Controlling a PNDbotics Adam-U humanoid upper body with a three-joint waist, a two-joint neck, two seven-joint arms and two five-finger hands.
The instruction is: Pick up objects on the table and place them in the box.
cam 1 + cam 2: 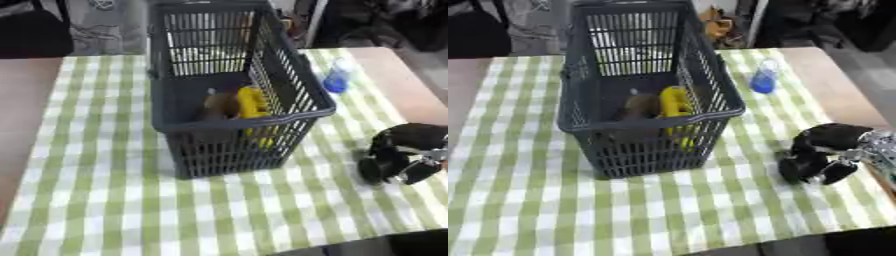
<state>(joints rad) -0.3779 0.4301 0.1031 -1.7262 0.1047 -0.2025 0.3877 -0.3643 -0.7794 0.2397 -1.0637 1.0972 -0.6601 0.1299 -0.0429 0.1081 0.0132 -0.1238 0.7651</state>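
A dark grey slatted basket (245, 122) stands in the middle of the green-and-white checked cloth (105, 200). Inside it lie a yellow object (252, 102) and, to its left, a brown object (220, 104). A small bottle with a blue lower half (337, 77) stands on the cloth just right of the basket's far end. My right hand (824, 155) is low over the cloth, right of the basket's near corner and well in front of the bottle. Its black fingers are curled, and I see nothing in them. My left hand shows in neither view.
Bare brown tabletop (22, 100) borders the cloth on the left and also on the far right (394, 75). Dark clutter lies beyond the far edge. A dark shape (385, 245) sits at the bottom right corner.
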